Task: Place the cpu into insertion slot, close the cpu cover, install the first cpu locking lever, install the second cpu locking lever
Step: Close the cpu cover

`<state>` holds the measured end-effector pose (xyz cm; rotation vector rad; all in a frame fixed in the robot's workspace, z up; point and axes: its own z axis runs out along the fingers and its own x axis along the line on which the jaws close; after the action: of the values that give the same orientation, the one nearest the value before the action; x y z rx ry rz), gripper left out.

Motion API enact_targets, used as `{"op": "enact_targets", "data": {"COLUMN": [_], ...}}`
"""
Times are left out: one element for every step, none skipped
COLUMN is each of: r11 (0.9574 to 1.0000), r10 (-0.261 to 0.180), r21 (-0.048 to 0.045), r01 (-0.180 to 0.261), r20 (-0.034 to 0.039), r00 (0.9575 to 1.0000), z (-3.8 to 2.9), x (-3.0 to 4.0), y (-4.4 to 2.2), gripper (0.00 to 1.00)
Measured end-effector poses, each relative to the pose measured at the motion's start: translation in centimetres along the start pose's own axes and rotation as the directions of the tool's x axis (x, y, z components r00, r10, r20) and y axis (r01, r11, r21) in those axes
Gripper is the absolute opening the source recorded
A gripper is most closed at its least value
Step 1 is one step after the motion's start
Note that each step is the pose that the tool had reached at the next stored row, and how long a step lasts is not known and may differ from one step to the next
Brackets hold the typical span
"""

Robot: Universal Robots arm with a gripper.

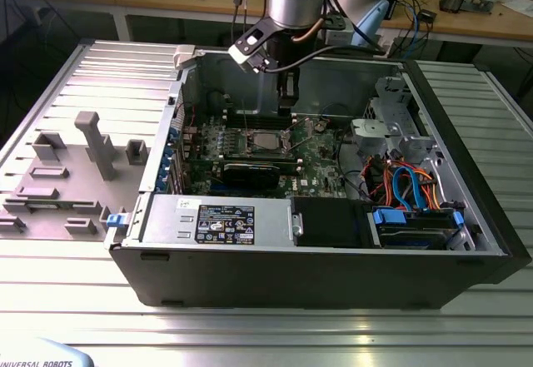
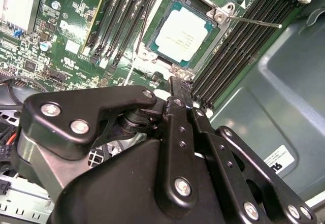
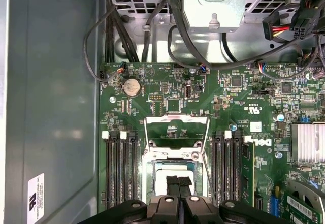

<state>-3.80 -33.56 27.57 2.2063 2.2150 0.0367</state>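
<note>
Claw pinched together over cpu (seated flat in insertion slot).

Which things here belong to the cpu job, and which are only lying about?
Job: cpu, lying in the slot; cover, open; lever; pincer, over the cpu.
Lying about: memory slots; coin battery; heatsink; black card; grey blocks outside the case.

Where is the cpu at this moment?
In the second wrist view the cpu lies in the insertion slot, between two banks of memory slots, just ahead of the end effector.
</note>
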Motion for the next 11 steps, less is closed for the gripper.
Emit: {"op": "enact_targets", "data": {"r11": [1.0000,1.0000,1.0000,1.0000,1.0000,1.0000,1.0000,1.0000,1.0000,1.0000,1.0000], "r10": [0.000,0.000,0.000,0.000,0.000,0.000,0.000,0.000,0.000,0.000,0.000], "r21": [0.0000,-0.0001,0.0000,-0.0001,-0.0001,0.0000,-0.0001,-0.0001,-0.0001,-0.0001,0.0000], "r01": [0.000,0.000,0.000,0.000,0.000,0.000,0.000,0.000,0.000,0.000,0.000], "r20": [0.0000,0.0000,0.0000,0.0000,0.0000,0.0000,0.0000,0.0000,0.0000,0.0000,0.0000], "r00": [1.0000,1.0000,1.0000,1.0000,1.0000,1.0000,1.0000,1.0000,1.0000,1.0000,1.0000], "z": [0.00,0.00,0.00,0.00,0.00,0.01,0.01,0.01,0.01,0.01,0.01], "x": [0.00,0.00,0.00,0.00,0.00,0.00,0.00,0.00,0.00,0.00,0.00], "y": [0.01,0.03,0.05,0.06,0.10,0.16,0.17,0.18,0.19,0.20,0.21], "gripper": [0.11,0.11,0.11,0.11,0.11,0.11,0.11,0.11,0.11,0.11,0.11]}}
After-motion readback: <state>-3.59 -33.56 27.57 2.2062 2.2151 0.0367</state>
